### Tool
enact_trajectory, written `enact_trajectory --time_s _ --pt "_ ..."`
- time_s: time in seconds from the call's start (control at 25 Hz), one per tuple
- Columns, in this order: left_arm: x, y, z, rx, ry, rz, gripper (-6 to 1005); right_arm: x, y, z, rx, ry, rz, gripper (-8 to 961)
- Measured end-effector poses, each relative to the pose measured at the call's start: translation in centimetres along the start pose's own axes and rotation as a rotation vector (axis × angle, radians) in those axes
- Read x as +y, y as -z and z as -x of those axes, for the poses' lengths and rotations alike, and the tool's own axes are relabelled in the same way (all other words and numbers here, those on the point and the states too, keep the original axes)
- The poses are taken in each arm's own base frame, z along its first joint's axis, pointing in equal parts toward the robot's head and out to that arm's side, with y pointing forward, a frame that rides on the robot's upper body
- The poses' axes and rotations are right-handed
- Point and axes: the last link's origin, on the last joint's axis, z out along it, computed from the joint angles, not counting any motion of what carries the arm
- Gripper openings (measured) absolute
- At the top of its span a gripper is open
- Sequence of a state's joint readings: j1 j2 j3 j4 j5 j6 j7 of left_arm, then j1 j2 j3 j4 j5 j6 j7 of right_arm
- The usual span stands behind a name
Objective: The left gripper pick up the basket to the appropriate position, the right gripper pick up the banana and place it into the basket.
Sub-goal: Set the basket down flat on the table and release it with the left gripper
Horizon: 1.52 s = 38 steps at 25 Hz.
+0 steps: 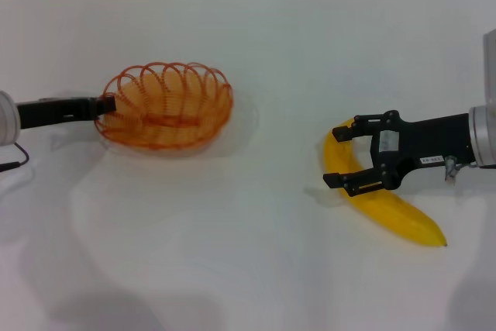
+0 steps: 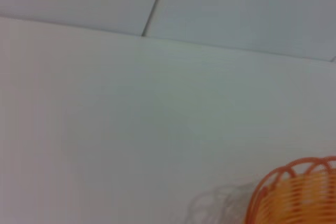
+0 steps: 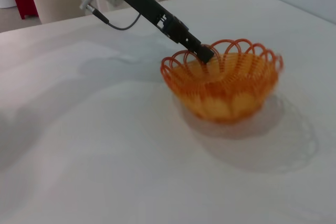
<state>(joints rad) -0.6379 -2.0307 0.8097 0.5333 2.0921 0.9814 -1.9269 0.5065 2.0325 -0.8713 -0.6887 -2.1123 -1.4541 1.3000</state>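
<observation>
Reaching in from the left edge of the head view, the left pincer (image 1: 108, 104) meets the basket (image 1: 167, 105) at its left rim. The black fingers look pinched on the orange wire there, holding the rim. The right wrist view shows the same thing: the left pincer (image 3: 203, 54) comes down at a slant from its arm and ends right on a rim loop of the basket (image 3: 223, 85). Whether the basket's base touches the white tabletop (image 1: 248, 36) or hangs just above it, I cannot tell; a soft shadow lies beneath and to its right. In the left wrist view only a corner of the basket (image 2: 299, 195) shows, with bare tabletop (image 2: 131, 119) beyond.

Well to the right of the basket lies the banana (image 1: 380, 199), flat on the tabletop, its upper end curling toward the basket and its pointed lower end aimed away. The right pincer (image 1: 342, 154) comes in from the right edge, its jaws spread wide. The fingers (image 1: 350, 127) straddle the banana's upper half, one by the upper tip and one lower down against the side nearer the basket. The jaws have not closed on the fruit, and the banana rests on the tabletop.
</observation>
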Motion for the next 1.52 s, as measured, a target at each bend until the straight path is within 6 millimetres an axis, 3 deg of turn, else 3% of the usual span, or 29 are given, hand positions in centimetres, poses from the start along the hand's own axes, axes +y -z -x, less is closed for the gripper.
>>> enact_trajectory --time_s 1.52 --pt "0.6 -0.1 -1.1 0.021 -0.019 0.027 64 0.1 0.0 -0.1 0.001 -0.006 -0.001 862"
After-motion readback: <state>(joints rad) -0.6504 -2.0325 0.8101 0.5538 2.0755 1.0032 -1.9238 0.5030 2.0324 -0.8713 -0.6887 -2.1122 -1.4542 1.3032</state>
